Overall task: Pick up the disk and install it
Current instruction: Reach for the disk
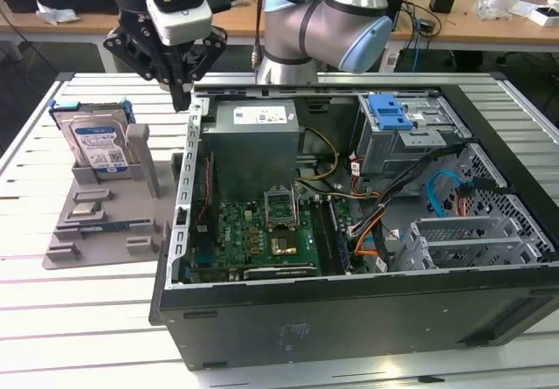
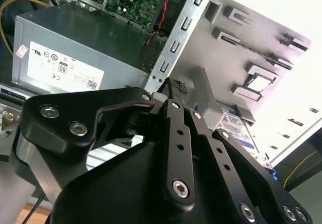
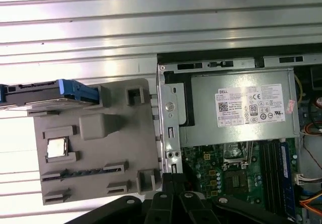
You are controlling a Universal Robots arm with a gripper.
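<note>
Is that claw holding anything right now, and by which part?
Nothing is held. The gripper hangs empty by the computer case wall; the disk stands apart in its grey holder.

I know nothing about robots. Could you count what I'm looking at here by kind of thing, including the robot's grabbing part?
disk: 1
grey plastic holder: 1
open computer case: 1
power supply: 1
end effector: 1
Total: 5
</note>
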